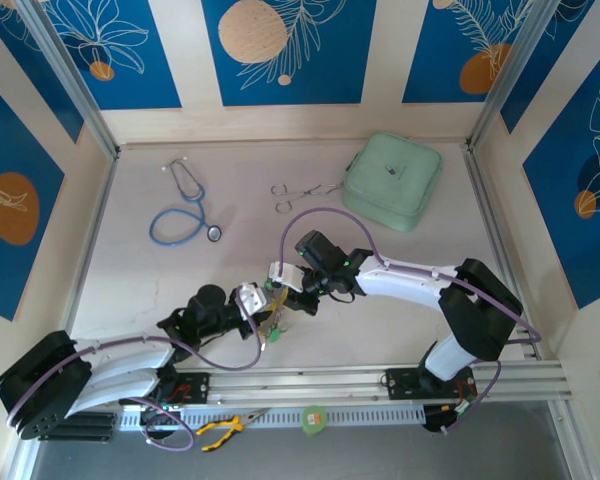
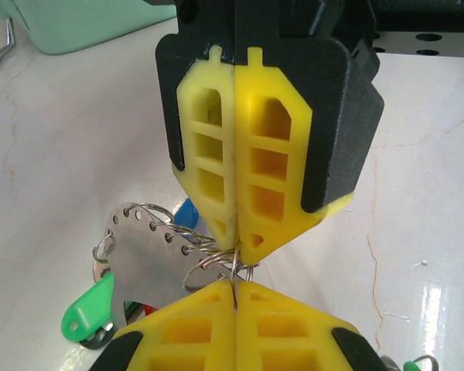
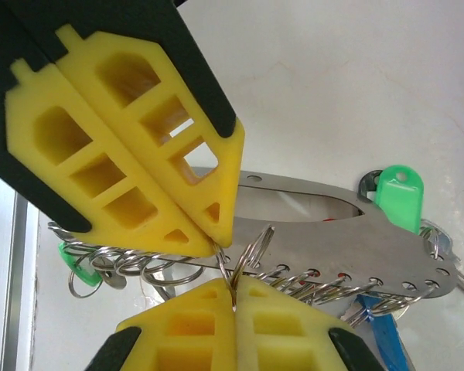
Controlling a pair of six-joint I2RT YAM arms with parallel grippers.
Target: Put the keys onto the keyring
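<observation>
Both pairs of jaws are pressed fully together, tip facing tip: the left gripper [image 2: 237, 287] and the right gripper [image 3: 234, 284] each pinch the same small wire split ring [image 3: 250, 249] from opposite sides. That ring hangs at the edge of the keyring [image 3: 387, 247], a flat steel-coloured oval loop with a row of small holes along its rim, many of them threaded with further wire rings. In the right wrist view the keyring runs from just behind the pinch out toward 3 o'clock, touching neither pair of pads as far as can be told. A green-headed key [image 3: 398, 197] sits at its far end at about 2 o'clock from the jaws, a blue-headed key [image 3: 383, 332] hangs below at 4 o'clock, and another green head [image 3: 81, 270] shows at 9 o'clock. From above, the cluster is near the front middle of the table [image 1: 160, 290]. From there a blue-tubed stethoscope [image 1: 185, 215] lies at 11 o'clock, steel forceps [image 1: 300, 192] at 12 and a pale green pouch [image 1: 392, 180] at 1, all well apart from the grippers.
</observation>
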